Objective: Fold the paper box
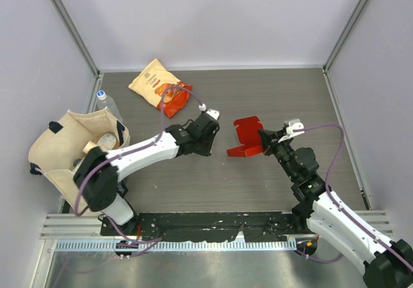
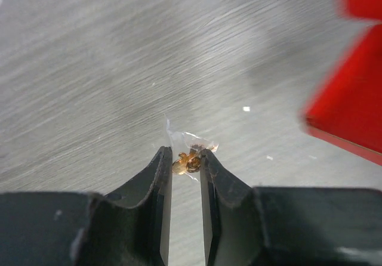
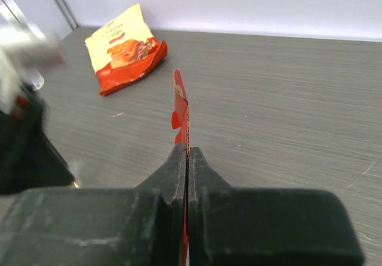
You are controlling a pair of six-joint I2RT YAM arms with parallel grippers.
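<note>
The paper box (image 1: pixel 247 136), bright red thin cardboard with flaps, is held up off the table's middle. My right gripper (image 1: pixel 266 139) is shut on its right edge. In the right wrist view the paper box (image 3: pixel 179 108) runs edge-on out of that gripper (image 3: pixel 187 149). My left gripper (image 1: pixel 208 139) hangs just left of the box, apart from it. Its jaws stand narrowly open in the left wrist view (image 2: pixel 185 152), and a small clear wrapper (image 2: pixel 192 158) with an amber piece lies at their tips. The paper box (image 2: pixel 352 111) shows blurred at the right edge there.
An orange-and-cream snack bag (image 1: pixel 158 84) lies at the back left. A cream tote bag (image 1: pixel 74 146) stands at the left edge with a clear bottle (image 1: pixel 106 104) behind it. Walls close in the table (image 1: pixel 290 94) on three sides.
</note>
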